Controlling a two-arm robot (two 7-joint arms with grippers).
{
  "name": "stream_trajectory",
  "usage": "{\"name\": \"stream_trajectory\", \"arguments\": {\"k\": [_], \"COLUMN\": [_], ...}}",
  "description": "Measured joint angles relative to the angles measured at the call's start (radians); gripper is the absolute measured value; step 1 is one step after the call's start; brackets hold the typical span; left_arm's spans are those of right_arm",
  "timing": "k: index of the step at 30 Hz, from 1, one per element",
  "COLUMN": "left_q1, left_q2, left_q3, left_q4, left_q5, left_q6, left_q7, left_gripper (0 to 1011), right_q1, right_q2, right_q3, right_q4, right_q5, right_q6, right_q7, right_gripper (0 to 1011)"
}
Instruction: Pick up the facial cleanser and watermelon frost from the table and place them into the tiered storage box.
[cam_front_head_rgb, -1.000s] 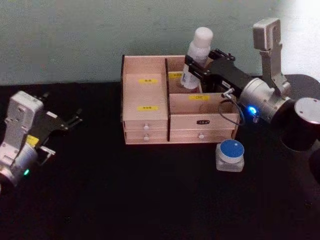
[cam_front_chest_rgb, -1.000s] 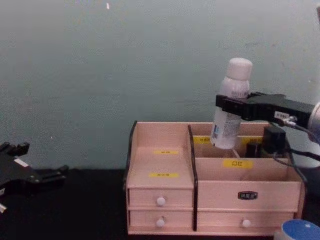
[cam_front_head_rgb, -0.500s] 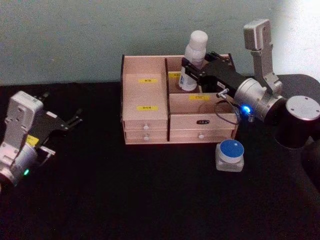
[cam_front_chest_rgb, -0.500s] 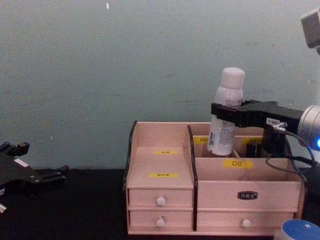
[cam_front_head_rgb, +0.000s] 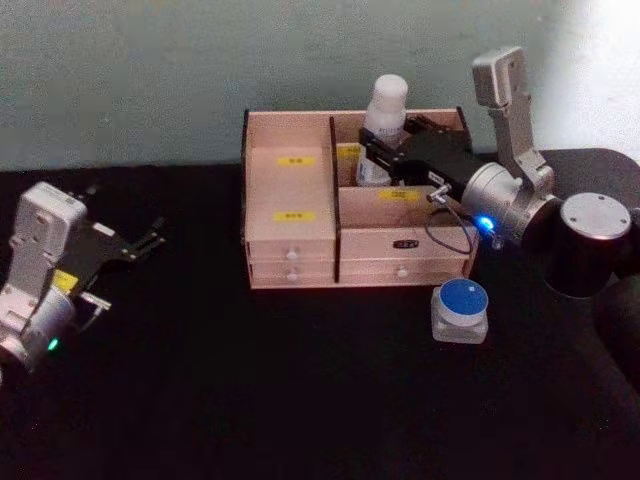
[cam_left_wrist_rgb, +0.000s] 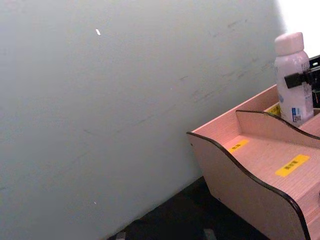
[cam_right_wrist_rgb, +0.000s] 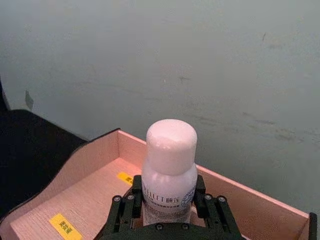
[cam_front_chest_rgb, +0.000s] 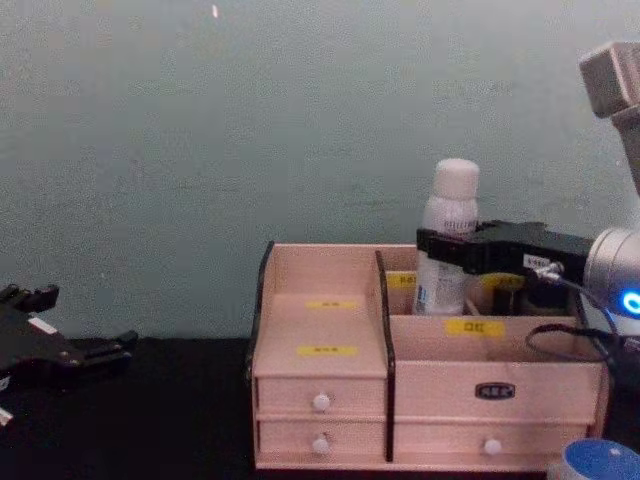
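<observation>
The facial cleanser, a white bottle with a white cap, is held upright, being lowered into the left one of the two back compartments in the right half of the tiered storage box. My right gripper is shut on the bottle's body, reaching in from the right. The chest view shows the bottle sunk partly behind the box wall, with the right gripper around it. The right wrist view has the bottle between the fingers. The watermelon frost, a small jar with a blue lid, sits on the table in front of the box's right corner. My left gripper rests open at the far left.
The table is black, and a grey-green wall stands close behind the box. The box's left stepped compartments carry yellow labels. Small drawers with white knobs face me. The blue-lidded jar peeks in at the chest view's lower right.
My right gripper has lowered the bottle and moved it slightly left, so its base is now just entering the left one of the two back compartments in the box's right half. The left arm has not moved.
</observation>
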Motion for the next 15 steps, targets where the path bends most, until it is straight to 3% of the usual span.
{"name": "stream_trajectory", "arguments": {"k": [15], "left_q1": [0.0], "left_q2": [0.0], "left_q3": [0.0], "left_q4": [0.0], "left_q5": [0.0], "left_q6": [0.0], "left_q7": [0.0], "left_gripper": [1001], "right_q1": [0.024], "right_q2": [-0.019], "right_q3": [-0.004], "right_q4": [0.068], "right_q5": [-0.029], "right_q6": [0.015], "right_q7": [0.001], "right_gripper": [586]}}
